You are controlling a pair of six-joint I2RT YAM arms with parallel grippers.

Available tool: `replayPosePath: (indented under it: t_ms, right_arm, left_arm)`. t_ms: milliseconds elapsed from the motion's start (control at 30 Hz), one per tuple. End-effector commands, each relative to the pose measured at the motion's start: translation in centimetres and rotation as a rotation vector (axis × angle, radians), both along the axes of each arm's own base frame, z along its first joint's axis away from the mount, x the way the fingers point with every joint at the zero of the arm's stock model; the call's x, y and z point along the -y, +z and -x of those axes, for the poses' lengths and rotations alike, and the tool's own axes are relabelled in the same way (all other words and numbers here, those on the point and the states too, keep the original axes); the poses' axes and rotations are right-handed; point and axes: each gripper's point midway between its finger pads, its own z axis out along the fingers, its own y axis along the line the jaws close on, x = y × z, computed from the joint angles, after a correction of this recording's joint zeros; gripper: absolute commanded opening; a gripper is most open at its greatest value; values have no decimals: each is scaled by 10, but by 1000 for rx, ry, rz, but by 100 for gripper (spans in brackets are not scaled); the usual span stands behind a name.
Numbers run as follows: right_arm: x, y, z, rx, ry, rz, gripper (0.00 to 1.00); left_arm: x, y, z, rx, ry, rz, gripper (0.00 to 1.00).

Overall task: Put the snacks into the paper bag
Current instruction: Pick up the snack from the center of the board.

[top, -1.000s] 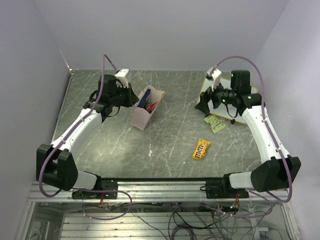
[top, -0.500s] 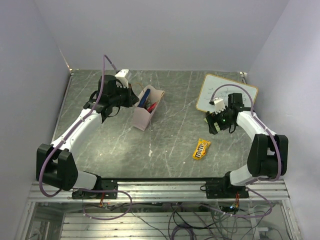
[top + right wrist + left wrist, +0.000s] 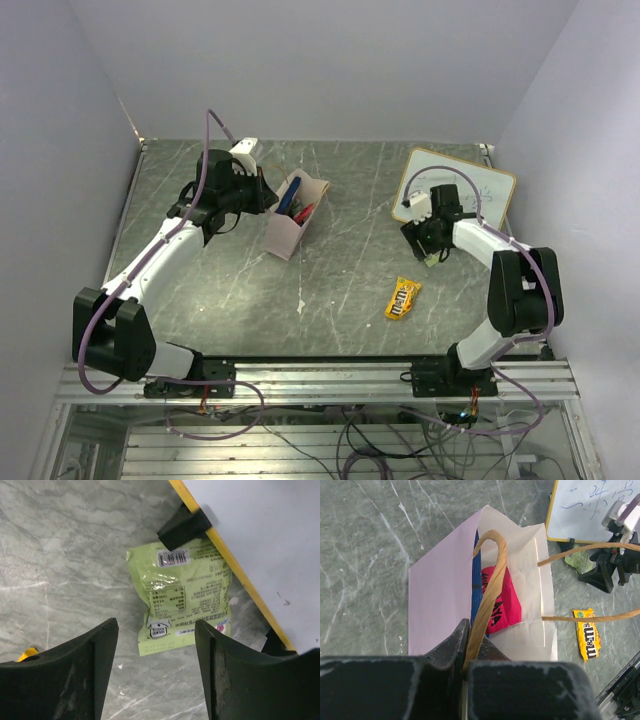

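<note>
Our right pincer (image 3: 154, 630) has dropped over the green packet (image 3: 182, 592) beside the board (image 3: 260, 540), jaws apart, holding nothing. Our left pincer (image 3: 465, 652) pinches the bag (image 3: 440, 600) by its handle (image 3: 492, 580), so pickup comes next.

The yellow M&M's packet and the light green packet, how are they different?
The M&M's packet is yellow; the light green packet is green. The M&M's packet lies in the open; the green one lies by the black foot of the white board. The right hand hovers open over the green one, none near the M&M's. Both lie flat, outside the paper bag.
</note>
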Motion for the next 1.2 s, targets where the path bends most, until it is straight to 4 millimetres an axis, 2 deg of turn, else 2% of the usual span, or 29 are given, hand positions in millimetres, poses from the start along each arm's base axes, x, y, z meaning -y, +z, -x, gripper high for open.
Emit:
replayPosePath:
  t_ms: [0,400,667,1167]
  right_arm:
    - [0,6,-19,66,-26,72,61]
    - [1,-10,-21,37,-11,105,46]
    - [0,-9,-21,37,-8,108,35]
    - [0,23,-13,76,-27,92,8]
  left_arm:
    - [1,29,-5,101,-11,37,7]
    - [2,29,-5,102,-15,44,7]
    - [3,29,-6,99,-16,45,7]
    - [4,28,-6,94,-20,49,7]
